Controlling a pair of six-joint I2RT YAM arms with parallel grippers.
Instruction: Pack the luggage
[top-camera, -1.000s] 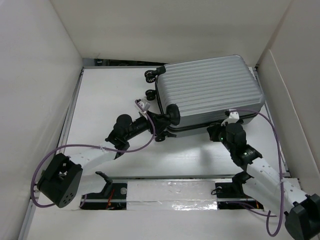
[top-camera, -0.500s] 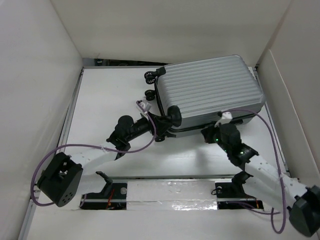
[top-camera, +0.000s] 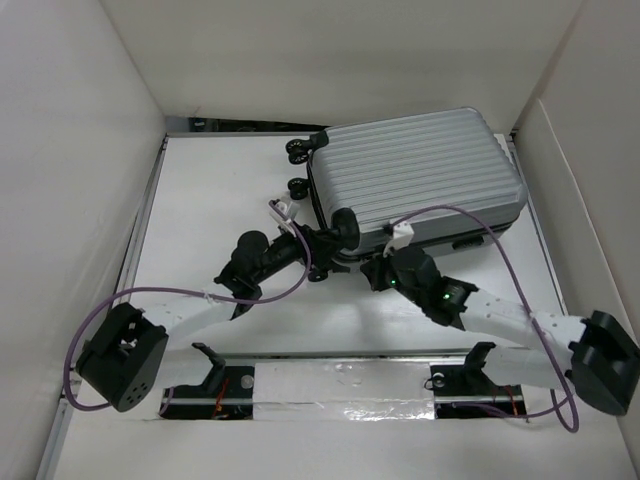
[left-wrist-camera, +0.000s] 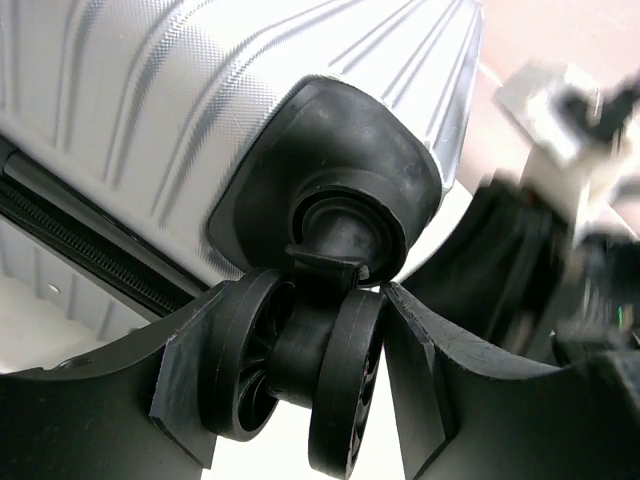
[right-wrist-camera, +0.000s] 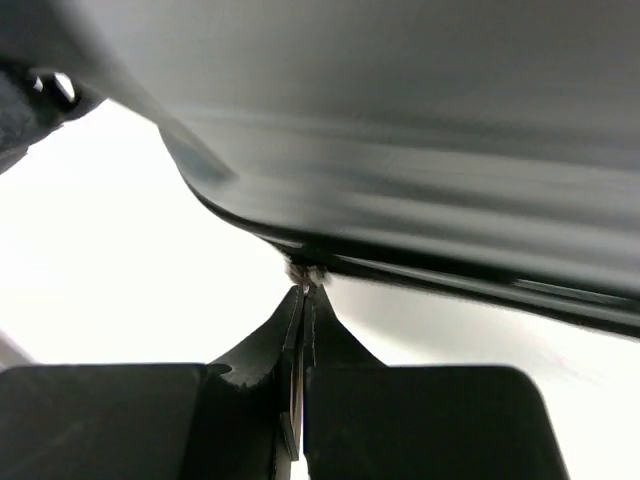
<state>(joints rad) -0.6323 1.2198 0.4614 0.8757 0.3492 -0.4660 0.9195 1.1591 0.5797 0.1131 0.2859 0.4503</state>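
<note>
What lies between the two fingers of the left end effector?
A black twin spinner wheel of the silver-grey ribbed hard-shell suitcase, seen in the left wrist view.

A: Surface?
B: White table (top-camera: 220, 190), matte. Light bright and even; shadows soft.
A: Enclosure?
B: Plain white panels on three sides: left panel (top-camera: 70, 150), far panel (top-camera: 350, 50), right panel (top-camera: 590, 200). No windows in view. A dark gap (top-camera: 240, 125) runs where the table meets the far panel.
A: Edges?
B: Metal rail (top-camera: 146, 220) along the table's left side. At the near edge, a shiny taped strip (top-camera: 350, 385), with dark openings at either end.
</note>
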